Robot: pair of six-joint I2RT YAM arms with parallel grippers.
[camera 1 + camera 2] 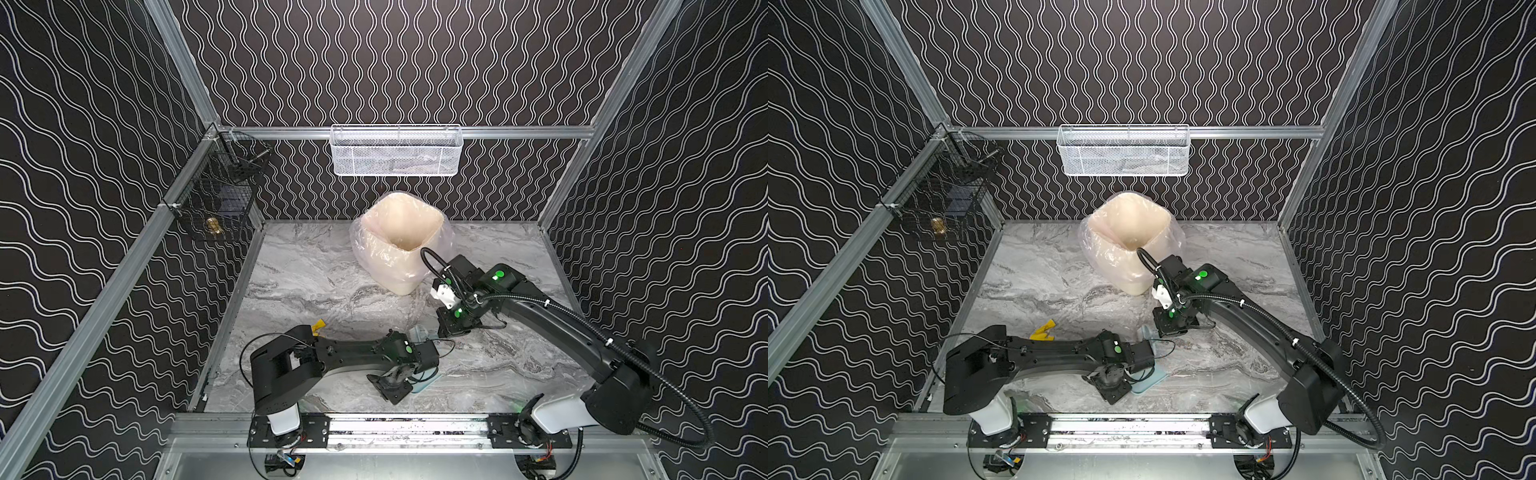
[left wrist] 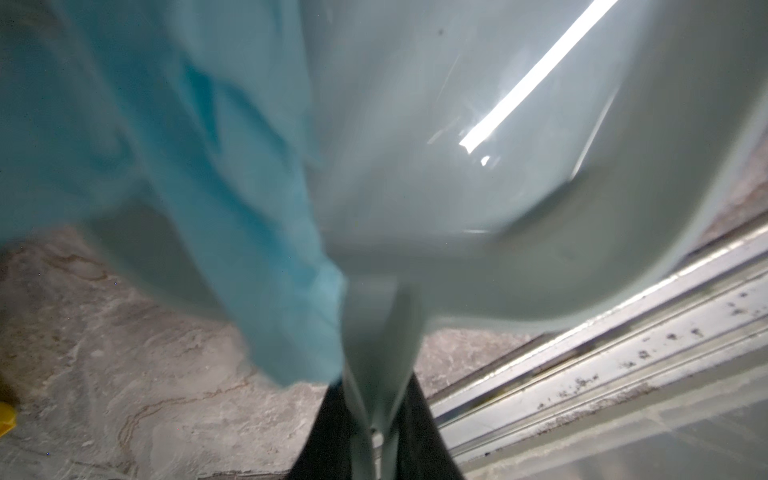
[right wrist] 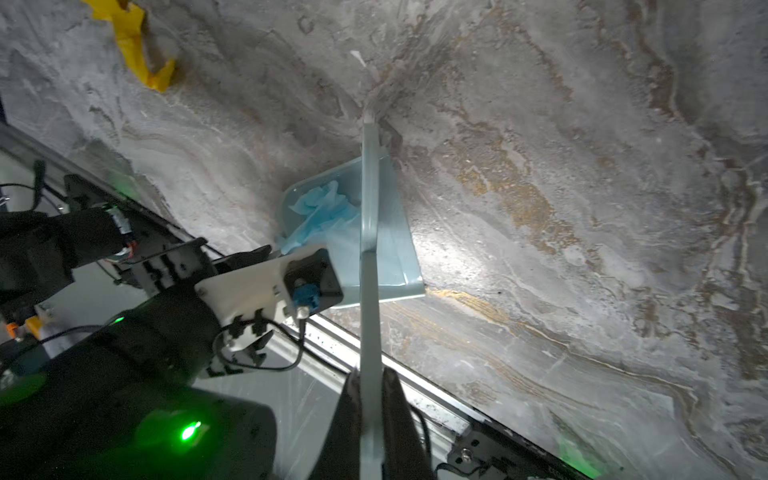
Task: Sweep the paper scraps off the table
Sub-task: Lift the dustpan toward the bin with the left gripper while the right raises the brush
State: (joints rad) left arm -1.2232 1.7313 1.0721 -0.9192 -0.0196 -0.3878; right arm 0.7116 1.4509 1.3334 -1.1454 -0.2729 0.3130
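Right wrist view: right fingers (image 3: 399,424) clamp the brush handle (image 3: 369,291); left fingers (image 2: 424,432) clamp the dustpan (image 2: 498,124) holding blue scraps (image 3: 320,212). One yellow scrap (image 3: 137,50) lies apart on the counter (image 3: 540,166); tilting the pan could spill its load.

Table (image 1: 316,291): stone look, smooth, soft shine.
Dustpan (image 2: 519,124): pale plastic, glossy.
Brush handle (image 3: 370,291): smooth plastic.
Blue paper scrap (image 2: 249,208): crumpled, matt.
Yellow paper scrap (image 3: 137,45): creased, matt.
Bin bag (image 1: 360,251): thin clear plastic, crinkly.
Rail (image 2: 623,353): dull metal.

paper scraps (image 3: 320,212) in dustpan (image 3: 397,237), bin (image 1: 399,274) behind dustpan
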